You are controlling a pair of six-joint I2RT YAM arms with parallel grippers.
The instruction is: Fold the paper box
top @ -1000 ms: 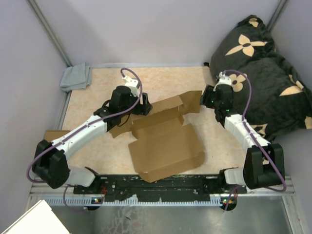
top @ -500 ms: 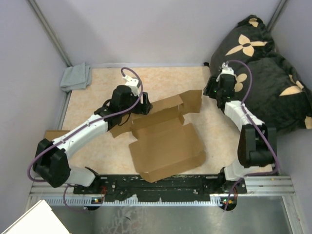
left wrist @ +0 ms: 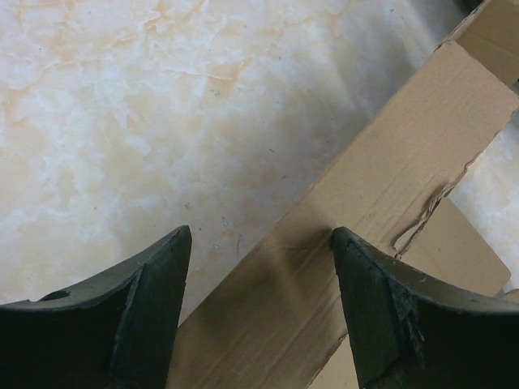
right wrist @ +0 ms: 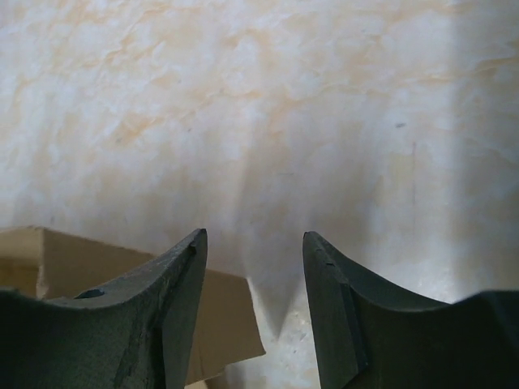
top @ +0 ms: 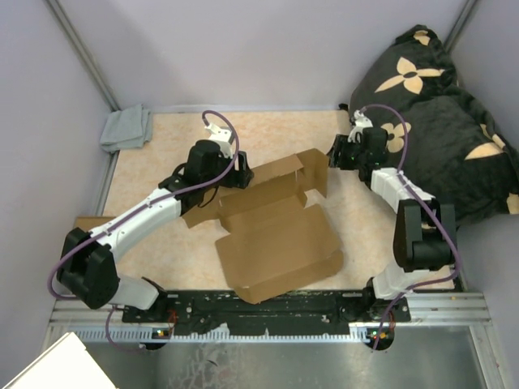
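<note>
Near the far edge of the table [top: 276, 134], hovering at the paper box [top: 276, 239] with left pincer [left wrist: 259, 235] and right pincer [right wrist: 255, 237] spread, risking ripping the torn flap [left wrist: 405, 146] further by pinching off-crease.

top camera looks steeply down from above the near edge over the whole table [top: 276, 134]; both wrist cameras hover close above it (far nearer), each sharing the paper box [top: 276, 235] edge.
</note>
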